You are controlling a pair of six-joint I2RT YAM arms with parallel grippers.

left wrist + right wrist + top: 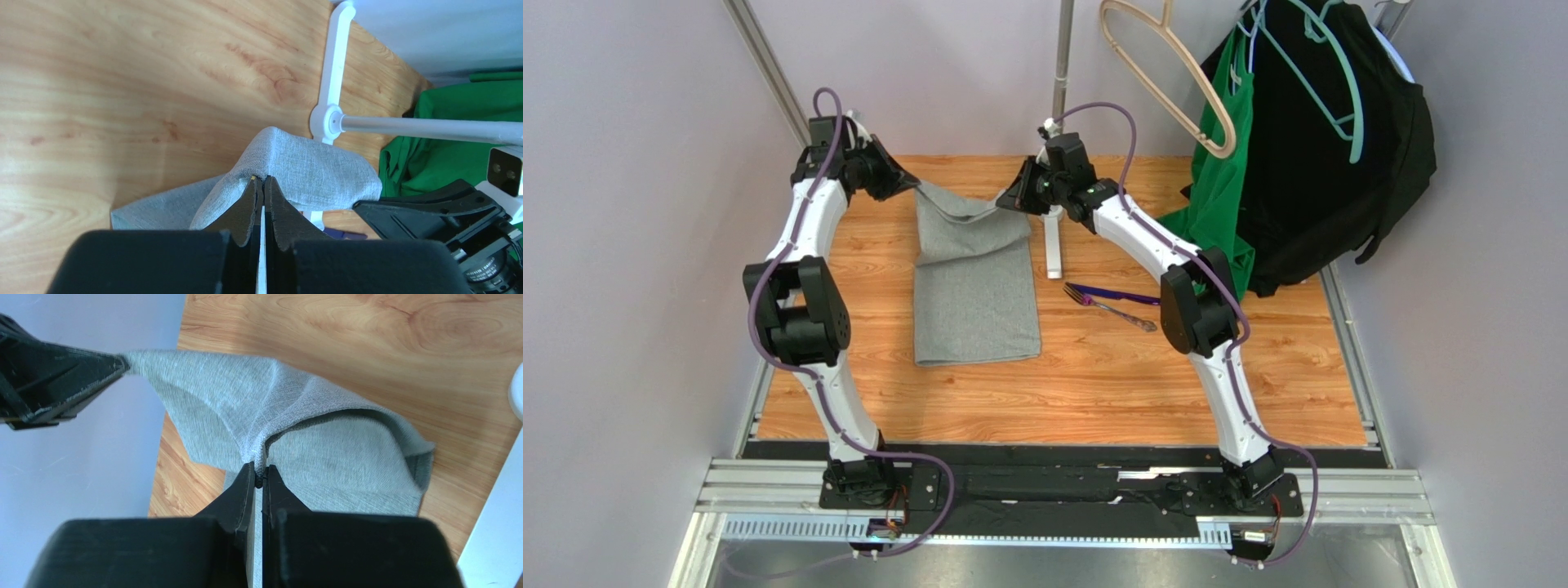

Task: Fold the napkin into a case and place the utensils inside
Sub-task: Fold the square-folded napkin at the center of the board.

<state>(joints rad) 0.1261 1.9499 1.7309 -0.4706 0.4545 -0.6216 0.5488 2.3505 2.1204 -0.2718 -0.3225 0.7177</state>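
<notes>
Napkin (pixel 974 294): mid-table (pixel 1112 380), near part flat, far edge raised and slung between the two arms.
Utensils (pixel 1112 304): on table just right of napkin, not yet inside anything.
Step, my reading: folding pass toward case, far edge due to come nearward over flat part.
Next move calls for: both corners carried level at equal pace, cloth taut, edges matched before release.
Left fingers (pixel 245 211): clamped together on far-left corner.
Right fingers (pixel 240 493): clamped on far-right corner.
Pose: both arms stretched far, wrists raised, tips angled inward toward each other.

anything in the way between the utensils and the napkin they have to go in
Nothing visible: only bare table lies between the utensils and the napkin's right edge. The white stand foot sits farther back, off that path.
</notes>
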